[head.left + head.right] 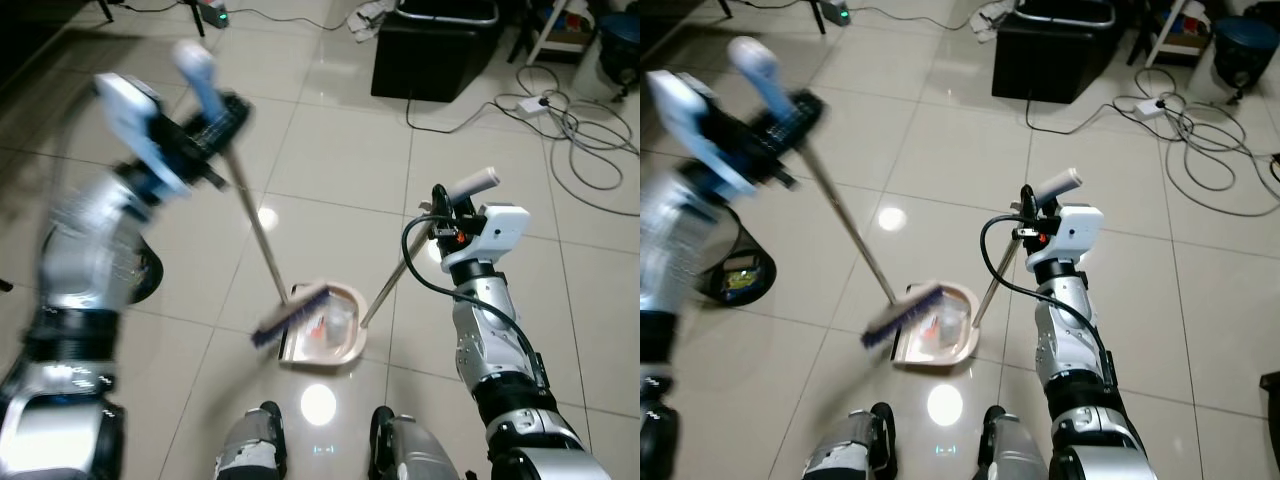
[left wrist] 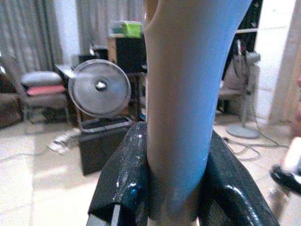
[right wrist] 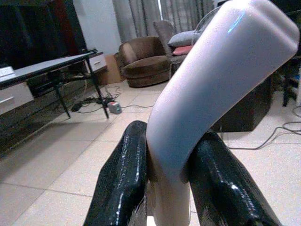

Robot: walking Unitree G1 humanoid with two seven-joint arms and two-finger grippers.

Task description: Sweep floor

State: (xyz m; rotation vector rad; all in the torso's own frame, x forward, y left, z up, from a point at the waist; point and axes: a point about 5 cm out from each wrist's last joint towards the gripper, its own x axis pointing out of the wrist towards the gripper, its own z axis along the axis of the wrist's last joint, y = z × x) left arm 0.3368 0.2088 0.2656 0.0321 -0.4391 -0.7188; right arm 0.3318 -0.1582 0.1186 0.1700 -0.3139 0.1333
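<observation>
My left gripper (image 1: 218,118) is raised at the left, shut on the blue grip of a broom (image 1: 255,225). In the left wrist view the grip (image 2: 188,94) sits between both black fingers (image 2: 124,183). The broom's metal pole slants down to its bristle head (image 1: 290,315), which rests at the mouth of a pale pink dustpan (image 1: 345,340) on the tiles before my feet. Some small litter (image 1: 322,324) lies in the pan. My right gripper (image 1: 445,207) is shut on the white grip of the dustpan's long handle.
A black box (image 1: 435,50) stands on the floor ahead. Cables (image 1: 585,140) and a power strip (image 1: 530,103) trail across the tiles at the right. A dark round bin (image 1: 735,272) sits at my left. My feet (image 1: 262,440) are just behind the dustpan.
</observation>
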